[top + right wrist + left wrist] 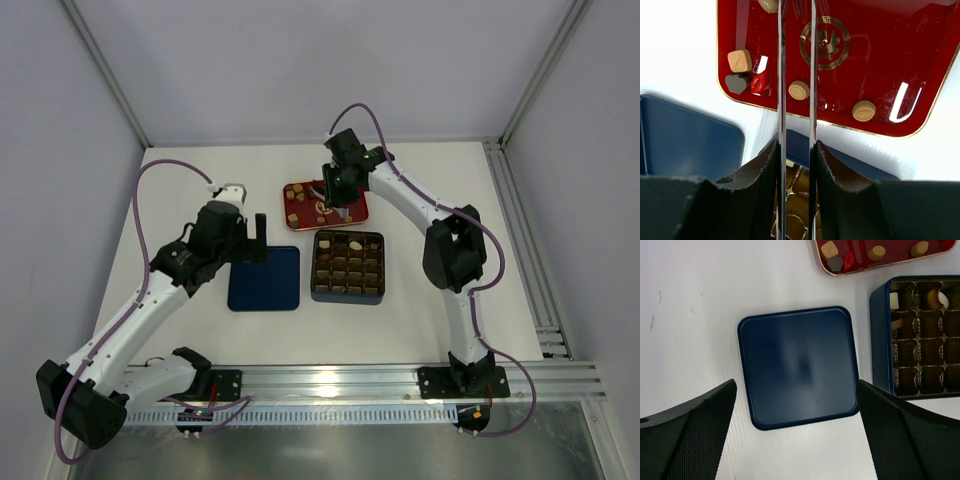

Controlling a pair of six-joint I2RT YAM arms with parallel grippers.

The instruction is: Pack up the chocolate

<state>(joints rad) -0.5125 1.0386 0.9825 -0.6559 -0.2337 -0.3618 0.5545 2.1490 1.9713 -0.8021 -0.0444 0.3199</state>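
On the white worktop point(420, 190) a blue lid point(264, 279) lies flat, just left of the open box point(347, 298), with the red tray point(880, 60) beyond the box. The left tool point(796, 385) hangs over the lid, fingers wide apart, holding nothing. The right tool point(796, 150), above the tray, is clamped on tweezers point(781, 75), whose prongs stand slightly apart. Most chocolate point(799, 90) sits loose on the tray; a few pieces fill cells in the box's row nearest the tray.

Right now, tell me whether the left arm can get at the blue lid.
Probably yes. The left pincer hangs open right above the lid, nothing lies on it, and the right pincer, shut on tweezers, is off over the red tray.
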